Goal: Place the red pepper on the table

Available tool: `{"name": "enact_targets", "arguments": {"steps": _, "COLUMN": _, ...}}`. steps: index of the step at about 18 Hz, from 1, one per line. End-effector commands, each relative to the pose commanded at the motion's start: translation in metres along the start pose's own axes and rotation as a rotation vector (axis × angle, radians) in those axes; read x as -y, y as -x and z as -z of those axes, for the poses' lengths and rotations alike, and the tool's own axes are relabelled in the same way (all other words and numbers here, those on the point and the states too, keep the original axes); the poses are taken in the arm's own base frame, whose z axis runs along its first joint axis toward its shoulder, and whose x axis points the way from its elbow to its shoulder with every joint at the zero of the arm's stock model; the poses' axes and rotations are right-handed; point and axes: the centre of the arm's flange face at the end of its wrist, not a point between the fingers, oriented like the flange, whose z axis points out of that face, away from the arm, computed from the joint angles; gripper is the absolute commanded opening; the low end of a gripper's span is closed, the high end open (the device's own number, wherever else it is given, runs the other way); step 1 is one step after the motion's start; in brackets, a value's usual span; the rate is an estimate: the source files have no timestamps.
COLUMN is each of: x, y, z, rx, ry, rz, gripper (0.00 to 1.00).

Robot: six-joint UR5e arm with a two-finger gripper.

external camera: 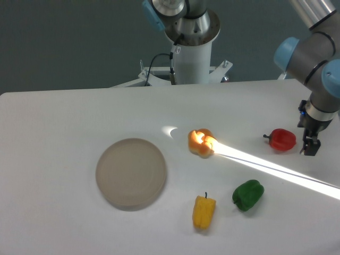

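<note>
Plate point(131, 172) first on my screen: it is sitting on the left half of the table point(53, 138), round and beige-grey, with nothing on it. Moving right, I am seeing the yellow pepper point(204, 212) lying near the front edge, its thin stem pointing up toward the back. Behind it, about mid-table, the orange pepper point(202, 143) is catching a hard streak of light (the glare is washing out part of its skin), and that bright band is running diagonally off toward the right edge. At the back, the arm's white base point(191, 50) is standing behind the table. The green pepper point(248, 195) is resting just right of the yellow one, in front of the light band.

Further right, the red pepper point(282, 139) is lying on the table on its side, behind the band, its dark stem pointing left. It is sitting free, with nothing holding it. The gripper point(310, 147) is hanging just to the right of it, apart from it, fingers pointing down close to the tabletop. From this angle I am not making out the gap between the fingers, so I cannot tell whether they are spread or closed; I am only seeing that they are holding nothing.
</note>
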Motion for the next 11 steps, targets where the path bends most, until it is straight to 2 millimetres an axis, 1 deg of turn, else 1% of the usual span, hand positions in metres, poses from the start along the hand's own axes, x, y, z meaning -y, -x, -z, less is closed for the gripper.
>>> {"name": "enact_targets", "arguments": {"steps": 1, "x": 0.009, "y": 0.012, "z": 0.008, "rx": 0.01, "ry": 0.01, "rz": 0.02, "gripper": 1.0}}
{"name": "enact_targets", "arguments": {"steps": 3, "x": 0.015, "y": 0.025, "z": 0.02, "rx": 0.01, "ry": 0.047, "rz": 0.048, "gripper": 1.0}}
{"name": "enact_targets", "arguments": {"steps": 4, "x": 0.026, "y": 0.04, "z": 0.027, "rx": 0.016, "ry": 0.064, "rz": 0.074, "gripper": 1.0}}
{"name": "enact_targets", "arguments": {"steps": 5, "x": 0.04, "y": 0.051, "z": 0.03, "rx": 0.016, "ry": 0.077, "rz": 0.112, "gripper": 1.0}}
{"name": "enact_targets", "arguments": {"steps": 7, "x": 0.063, "y": 0.067, "z": 0.03, "rx": 0.015, "ry": 0.103, "rz": 0.155, "gripper": 1.0}}
{"name": "enact_targets", "arguments": {"steps": 9, "x": 0.072, "y": 0.081, "z": 0.035, "rx": 0.031, "ry": 0.117, "rz": 0.203, "gripper": 1.0}}
{"name": "enact_targets", "arguments": {"steps": 10, "x": 0.076, "y": 0.086, "z": 0.035, "rx": 0.036, "ry": 0.118, "rz": 0.226, "gripper": 1.0}}
{"name": "enact_targets", "arguments": {"steps": 11, "x": 0.083, "y": 0.089, "z": 0.035, "rx": 0.039, "ry": 0.122, "rz": 0.258, "gripper": 1.0}}
